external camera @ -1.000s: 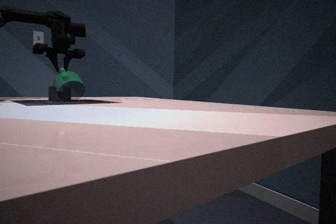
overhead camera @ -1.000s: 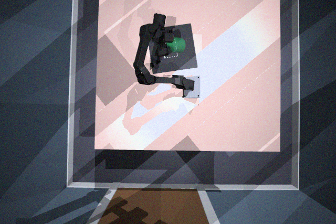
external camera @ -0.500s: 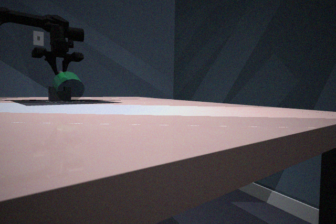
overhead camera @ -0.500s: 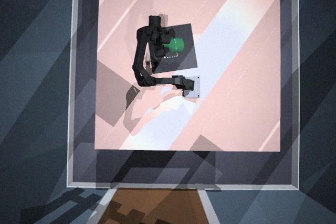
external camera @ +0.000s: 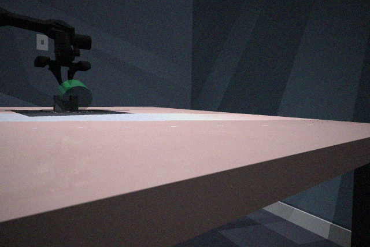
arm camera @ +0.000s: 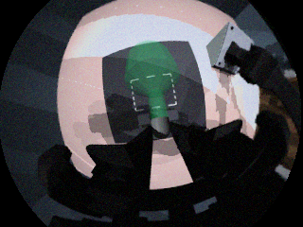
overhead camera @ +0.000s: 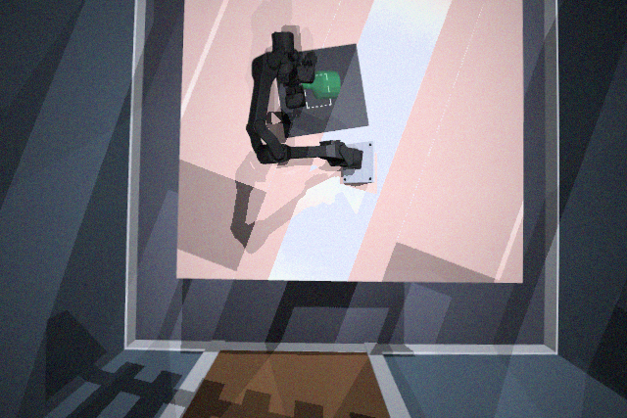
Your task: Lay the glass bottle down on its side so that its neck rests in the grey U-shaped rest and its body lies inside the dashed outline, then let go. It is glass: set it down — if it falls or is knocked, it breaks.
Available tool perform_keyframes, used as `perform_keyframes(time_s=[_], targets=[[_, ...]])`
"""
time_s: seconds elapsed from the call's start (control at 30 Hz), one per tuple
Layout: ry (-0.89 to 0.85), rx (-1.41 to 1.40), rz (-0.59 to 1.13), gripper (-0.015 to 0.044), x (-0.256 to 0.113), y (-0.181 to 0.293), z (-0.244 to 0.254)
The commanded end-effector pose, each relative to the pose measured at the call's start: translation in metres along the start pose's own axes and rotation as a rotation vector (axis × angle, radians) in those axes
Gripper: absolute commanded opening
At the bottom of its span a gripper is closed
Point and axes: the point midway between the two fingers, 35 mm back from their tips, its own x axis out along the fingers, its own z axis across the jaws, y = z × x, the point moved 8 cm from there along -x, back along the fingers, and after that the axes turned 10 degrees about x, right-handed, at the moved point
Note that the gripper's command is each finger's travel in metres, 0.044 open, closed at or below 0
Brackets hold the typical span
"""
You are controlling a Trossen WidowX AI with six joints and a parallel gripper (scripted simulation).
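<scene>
Here, the black parallel-jaw gripper [overhead camera: 300, 83] [external camera: 65, 82] [arm camera: 161, 127] grips the neck of the green glass bottle [overhead camera: 327, 83] [external camera: 76, 93] [arm camera: 151, 68], lying nearly level above the dashed white outline [overhead camera: 318, 107] [arm camera: 175, 95]; release while misaligned could drop and break it.

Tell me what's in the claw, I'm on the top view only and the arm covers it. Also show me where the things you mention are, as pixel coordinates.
Observer: The neck [arm camera: 158, 104] of the green bottle [overhead camera: 326, 84] [external camera: 80, 96] [arm camera: 151, 61]. The wrist view shows its pale end between the fingertips of the claw [overhead camera: 303, 83] [external camera: 65, 83] [arm camera: 160, 131], which is shut on it.
Operator: Is it tipped over? I only get the green body from above.
Observer: Yes, roughly on its side: the exterior view shows its round base facing that camera.
Operator: Can't find the rest. Is it there?
Observer: Yes, the exterior view shows the grey rest [external camera: 56, 103] standing on the dark mat [overhead camera: 349, 115] [external camera: 104, 113] [arm camera: 191, 85]. I can't tell whether the neck is seated in it.
</scene>
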Motion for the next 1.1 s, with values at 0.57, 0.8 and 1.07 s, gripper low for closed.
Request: perform_keyframes(time_s=[0.57, 0.8, 1.07], targets=[[0.001, -0.002, 0.003, 0.0106, 0.010, 0.009, -0.001], [0.002, -0.003, 0.004, 0.0106, 0.014, 0.012, -0.002], [0.003, -0.004, 0.006, 0.0106, 0.017, 0.016, -0.003]])
